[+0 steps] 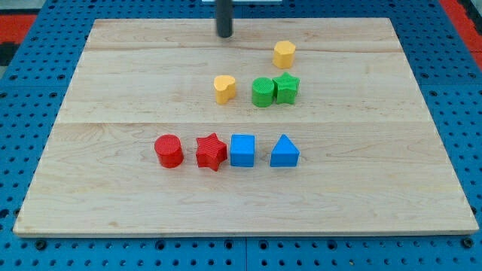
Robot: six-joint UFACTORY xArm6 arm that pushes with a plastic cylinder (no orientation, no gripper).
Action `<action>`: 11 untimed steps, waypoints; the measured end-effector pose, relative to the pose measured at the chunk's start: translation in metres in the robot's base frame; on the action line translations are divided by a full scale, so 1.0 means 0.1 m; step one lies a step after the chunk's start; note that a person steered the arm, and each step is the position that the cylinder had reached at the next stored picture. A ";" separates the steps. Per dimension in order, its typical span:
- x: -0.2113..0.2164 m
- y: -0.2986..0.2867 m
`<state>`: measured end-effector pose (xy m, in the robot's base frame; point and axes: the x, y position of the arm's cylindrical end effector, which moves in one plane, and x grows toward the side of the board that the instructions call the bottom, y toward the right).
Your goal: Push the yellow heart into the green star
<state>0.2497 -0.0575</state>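
The yellow heart lies a little above the board's middle. The green star sits to its right, with a green cylinder between them, touching the star. My tip is near the board's top edge, straight above the yellow heart in the view and well apart from it. It touches no block.
A yellow hexagon block sits just above the green star. A row lies lower down: red cylinder, red star, blue cube, blue triangle. The wooden board rests on a blue pegboard.
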 end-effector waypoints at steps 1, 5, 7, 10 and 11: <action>0.77 -0.30; 1.35 0.15; 0.96 0.37; 0.75 0.93; 0.69 1.05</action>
